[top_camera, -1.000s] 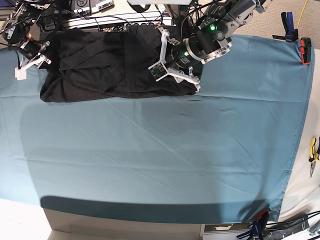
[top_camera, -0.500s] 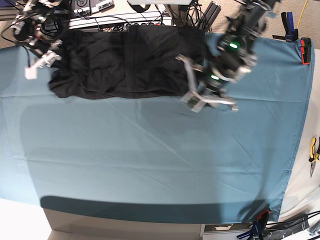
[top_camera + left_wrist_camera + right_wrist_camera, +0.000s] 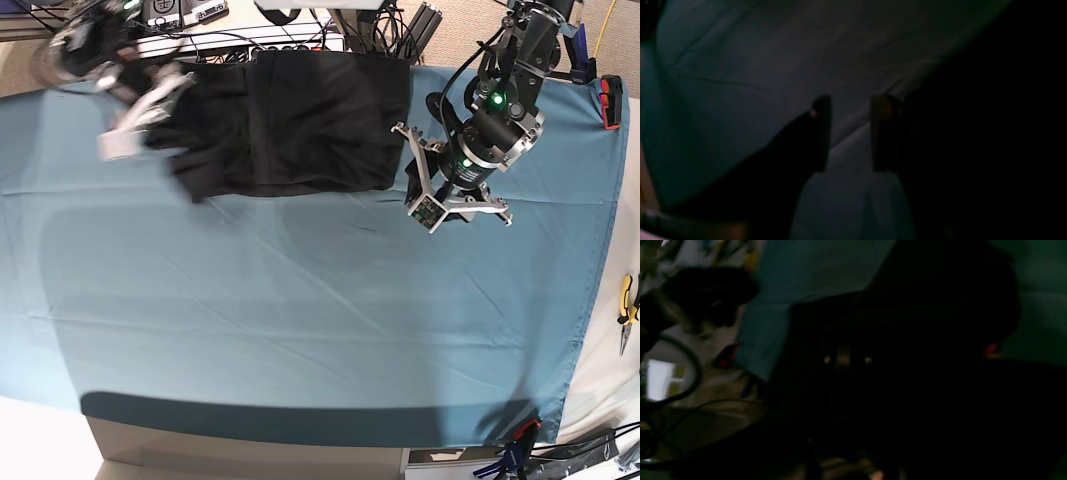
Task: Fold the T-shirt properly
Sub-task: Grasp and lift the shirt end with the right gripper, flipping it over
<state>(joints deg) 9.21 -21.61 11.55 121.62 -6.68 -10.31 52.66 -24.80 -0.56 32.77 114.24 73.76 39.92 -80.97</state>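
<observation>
T-shirt [image 3: 290, 125] lies bunched at the upper middle of the base frame on the teal cloth [image 3: 300, 320]. My left fingers [image 3: 821, 133] stand apart, empty, over cloth; my right fingers [image 3: 150, 105], upper left, are clamped on the T-shirt's edge.

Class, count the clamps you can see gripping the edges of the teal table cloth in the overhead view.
2: an orange-red clamp at the far right corner and another clamp at the near right corner. Others may be hidden beyond the picture's left side.
</observation>
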